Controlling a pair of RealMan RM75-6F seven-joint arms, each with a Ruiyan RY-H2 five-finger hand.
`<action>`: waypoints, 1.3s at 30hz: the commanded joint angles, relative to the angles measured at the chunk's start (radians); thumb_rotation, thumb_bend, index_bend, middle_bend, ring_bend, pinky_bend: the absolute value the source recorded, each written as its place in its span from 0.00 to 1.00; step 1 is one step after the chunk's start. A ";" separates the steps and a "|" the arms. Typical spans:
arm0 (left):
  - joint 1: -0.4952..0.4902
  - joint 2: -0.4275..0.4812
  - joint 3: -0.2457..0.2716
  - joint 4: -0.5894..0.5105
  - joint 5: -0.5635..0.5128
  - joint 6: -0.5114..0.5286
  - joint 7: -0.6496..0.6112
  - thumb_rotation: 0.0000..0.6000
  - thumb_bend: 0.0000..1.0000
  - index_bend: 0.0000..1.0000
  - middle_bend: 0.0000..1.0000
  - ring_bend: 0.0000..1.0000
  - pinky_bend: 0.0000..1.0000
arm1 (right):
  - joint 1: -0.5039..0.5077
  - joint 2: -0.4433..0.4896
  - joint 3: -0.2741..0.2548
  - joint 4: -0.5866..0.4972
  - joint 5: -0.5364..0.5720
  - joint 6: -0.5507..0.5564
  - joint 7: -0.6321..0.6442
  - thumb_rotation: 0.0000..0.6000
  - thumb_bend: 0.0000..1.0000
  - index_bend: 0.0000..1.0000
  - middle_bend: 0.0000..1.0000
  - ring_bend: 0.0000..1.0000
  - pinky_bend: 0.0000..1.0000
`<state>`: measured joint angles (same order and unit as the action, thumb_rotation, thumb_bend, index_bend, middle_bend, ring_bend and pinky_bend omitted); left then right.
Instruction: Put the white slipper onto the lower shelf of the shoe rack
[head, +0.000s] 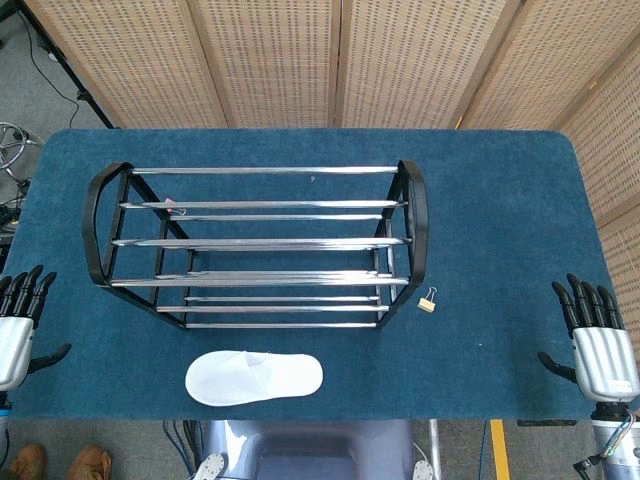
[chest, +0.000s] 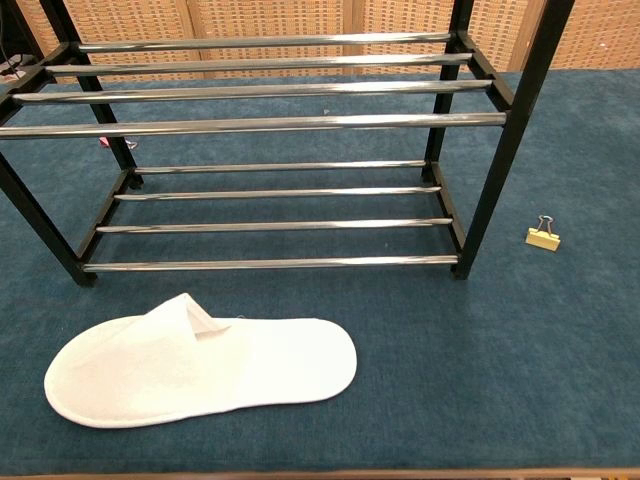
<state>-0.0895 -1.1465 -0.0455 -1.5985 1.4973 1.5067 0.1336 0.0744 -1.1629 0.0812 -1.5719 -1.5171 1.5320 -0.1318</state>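
White slipper (chest: 200, 370) flat; hands (head: 18, 325) (head: 600, 340) head-view only.

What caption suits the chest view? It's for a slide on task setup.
White slipper lying flat on the blue table before the empty shoe rack, binder clip nearby.

White slipper (head: 254, 378) lies before shoe rack (head: 258, 245).
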 joint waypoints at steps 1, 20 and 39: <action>0.001 0.000 0.001 -0.001 0.002 0.002 0.000 1.00 0.00 0.00 0.00 0.00 0.00 | -0.001 0.002 -0.001 -0.002 -0.002 0.001 0.000 1.00 0.00 0.00 0.00 0.00 0.00; -0.029 0.020 0.100 0.034 0.207 -0.022 -0.085 1.00 0.00 0.00 0.00 0.00 0.00 | 0.001 0.008 -0.006 -0.012 0.003 -0.015 0.001 1.00 0.00 0.00 0.00 0.00 0.00; -0.038 -0.053 0.242 0.178 0.459 -0.006 -0.065 1.00 0.00 0.00 0.00 0.00 0.00 | 0.002 0.019 -0.004 -0.026 0.022 -0.033 0.005 1.00 0.00 0.00 0.00 0.00 0.00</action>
<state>-0.1271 -1.1943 0.1925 -1.4241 1.9517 1.5019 0.0644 0.0764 -1.1435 0.0768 -1.5980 -1.4946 1.4989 -0.1269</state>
